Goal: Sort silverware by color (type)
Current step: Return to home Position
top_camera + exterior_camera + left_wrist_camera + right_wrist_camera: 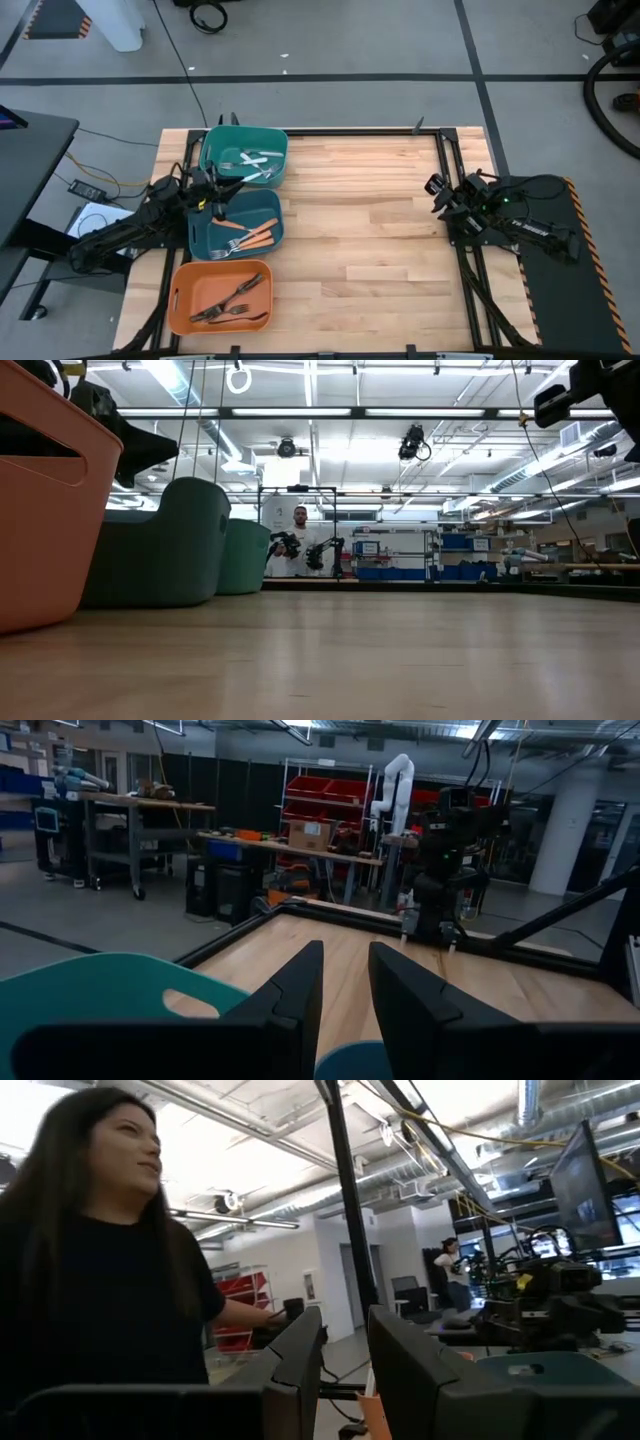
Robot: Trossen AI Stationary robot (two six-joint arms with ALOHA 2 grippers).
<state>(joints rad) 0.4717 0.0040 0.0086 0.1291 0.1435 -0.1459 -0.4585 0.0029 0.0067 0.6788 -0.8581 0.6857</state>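
Three bins stand in a row along the left edge of the counter. The green bin is at the far corner. The blue bin is in the middle. The orange bin is at the near corner, closest to the low camera.

All the silverware is inside the bins. The white forks lie in the green bin. The orange-handled forks lie in the blue bin. The black forks lie in the orange bin.

Your left pincer hangs by the left edge, above the spot where the green and blue bins meet. Its two fingers are a little apart, with a thin gap between them, and they hold nothing.

Your right pincer is at the right edge of the counter, about halfway along it and well away from the bins. Its fingers are also a little apart and hold nothing.

A person in a dark top shows in the right wrist view, out in the room. Another person stands far off behind the counter.
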